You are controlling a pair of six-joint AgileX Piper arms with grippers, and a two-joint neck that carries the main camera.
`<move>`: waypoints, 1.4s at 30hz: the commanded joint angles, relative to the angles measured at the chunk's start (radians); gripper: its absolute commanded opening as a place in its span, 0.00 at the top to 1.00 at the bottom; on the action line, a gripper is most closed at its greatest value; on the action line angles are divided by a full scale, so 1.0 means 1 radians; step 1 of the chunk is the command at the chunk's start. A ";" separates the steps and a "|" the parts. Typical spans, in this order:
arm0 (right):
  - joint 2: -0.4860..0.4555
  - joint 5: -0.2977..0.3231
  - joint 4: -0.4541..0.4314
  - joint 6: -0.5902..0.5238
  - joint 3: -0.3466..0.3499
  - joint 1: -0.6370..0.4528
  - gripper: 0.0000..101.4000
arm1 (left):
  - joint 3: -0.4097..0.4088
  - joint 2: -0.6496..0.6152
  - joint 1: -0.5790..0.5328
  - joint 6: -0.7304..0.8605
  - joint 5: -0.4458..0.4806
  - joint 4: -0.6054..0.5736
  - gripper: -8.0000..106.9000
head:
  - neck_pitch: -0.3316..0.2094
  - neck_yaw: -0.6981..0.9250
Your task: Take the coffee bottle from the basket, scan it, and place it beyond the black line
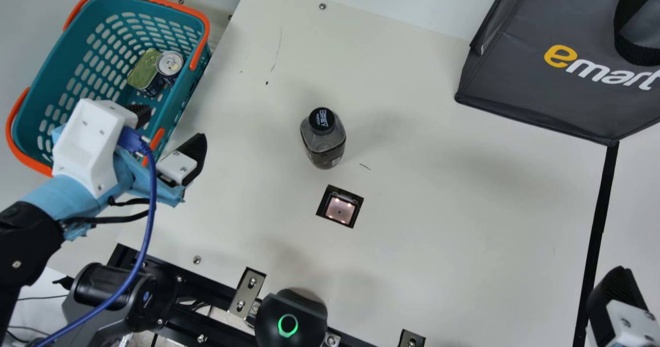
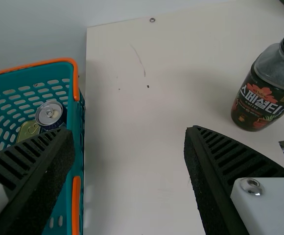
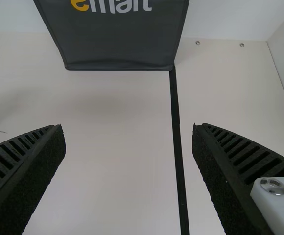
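Observation:
The coffee bottle (image 1: 324,141) stands upright on the table, behind the scanner window (image 1: 340,209). My left gripper (image 1: 174,122) is open over the basket's right wall (image 1: 175,104), well to the left of the bottle. In the left wrist view the gripper (image 2: 130,139) has nothing between its wide-apart fingers, and the bottle (image 2: 267,83) is outside them. My right gripper (image 1: 616,306) is partly in view at the lower right, near the black line (image 1: 598,218). In the right wrist view the gripper (image 3: 129,134) is open and holds nothing; the black line (image 3: 177,142) runs below it.
Inside the basket lie a round can (image 1: 169,64) and a green-topped tin (image 1: 145,71). A dark grey bag (image 1: 521,79) stands at the back right. A black device with a green ring (image 1: 289,325) is at the front edge, beside metal brackets (image 1: 247,293).

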 commanded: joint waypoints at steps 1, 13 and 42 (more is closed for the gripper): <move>0.000 0.000 0.000 0.000 0.000 0.000 0.10 | 0.000 0.000 0.000 0.000 0.000 0.000 0.15 | -0.026 0.002; 0.000 0.000 0.000 0.000 0.000 0.000 0.10 | 0.000 0.000 0.000 0.000 0.000 0.000 0.15 | -0.026 0.002; 0.000 0.001 0.000 0.000 0.000 0.000 0.10 | -0.039 0.073 -0.119 -0.082 -0.035 0.072 0.15 | -0.026 -0.347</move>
